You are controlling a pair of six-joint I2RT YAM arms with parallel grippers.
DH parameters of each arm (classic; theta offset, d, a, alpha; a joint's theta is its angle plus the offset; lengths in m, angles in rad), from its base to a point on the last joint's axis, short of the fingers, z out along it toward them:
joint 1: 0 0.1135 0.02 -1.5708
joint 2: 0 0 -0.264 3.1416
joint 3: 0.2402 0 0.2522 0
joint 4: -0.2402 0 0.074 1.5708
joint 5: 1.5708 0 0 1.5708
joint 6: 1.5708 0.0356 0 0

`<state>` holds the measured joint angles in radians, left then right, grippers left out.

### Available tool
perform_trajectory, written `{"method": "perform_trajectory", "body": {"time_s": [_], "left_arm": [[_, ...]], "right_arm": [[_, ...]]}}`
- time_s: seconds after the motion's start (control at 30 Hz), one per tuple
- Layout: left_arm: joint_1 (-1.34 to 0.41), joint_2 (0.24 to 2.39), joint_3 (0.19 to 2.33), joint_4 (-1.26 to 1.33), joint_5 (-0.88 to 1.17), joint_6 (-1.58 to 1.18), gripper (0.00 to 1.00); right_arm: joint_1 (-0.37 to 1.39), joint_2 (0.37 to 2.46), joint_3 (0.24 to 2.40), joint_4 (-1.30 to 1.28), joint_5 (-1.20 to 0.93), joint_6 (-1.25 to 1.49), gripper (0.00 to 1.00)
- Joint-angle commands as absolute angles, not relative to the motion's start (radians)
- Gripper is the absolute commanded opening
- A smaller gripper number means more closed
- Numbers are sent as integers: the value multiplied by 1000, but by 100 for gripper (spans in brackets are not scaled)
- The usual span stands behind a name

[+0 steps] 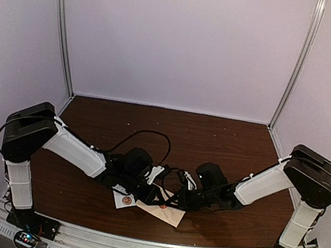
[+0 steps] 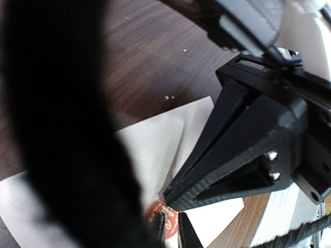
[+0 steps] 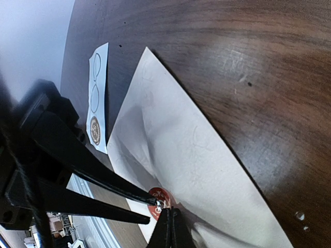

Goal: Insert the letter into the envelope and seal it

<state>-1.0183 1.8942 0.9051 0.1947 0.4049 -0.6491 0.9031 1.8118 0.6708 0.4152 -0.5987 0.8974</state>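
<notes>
1. Right gripper (image 3: 168,218) fingers pressed together, tips at a red seal (image 3: 158,195)
2. Left gripper (image 3: 151,210) tips slightly apart at the same seal
3. We log the envelope (image 3: 207,155) flat on the table (image 3: 248,46) near its front edge, between the arms; long axis left-right, right end skewed toward the bases
4. Flap creases converge on the seal; sticker strip (image 3: 97,98) just beside its left end
</notes>
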Motion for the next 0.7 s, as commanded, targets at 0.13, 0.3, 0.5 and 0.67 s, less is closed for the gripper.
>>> {"method": "perform_trajectory", "body": {"time_s": [0.13, 0.3, 0.5, 0.67], "left_arm": [[-1026, 1954, 878, 225, 369, -631, 11], [-1026, 1954, 847, 193, 354, -629, 10], [-1025, 1942, 824, 180, 354, -625, 10], [-1025, 1931, 817, 172, 349, -623, 10]], "right_arm": [[909, 1826, 675, 384, -555, 890, 0], [907, 1806, 677, 378, -542, 894, 0], [890, 1715, 683, 305, -485, 880, 13], [854, 1583, 662, 217, -421, 849, 27]]}}
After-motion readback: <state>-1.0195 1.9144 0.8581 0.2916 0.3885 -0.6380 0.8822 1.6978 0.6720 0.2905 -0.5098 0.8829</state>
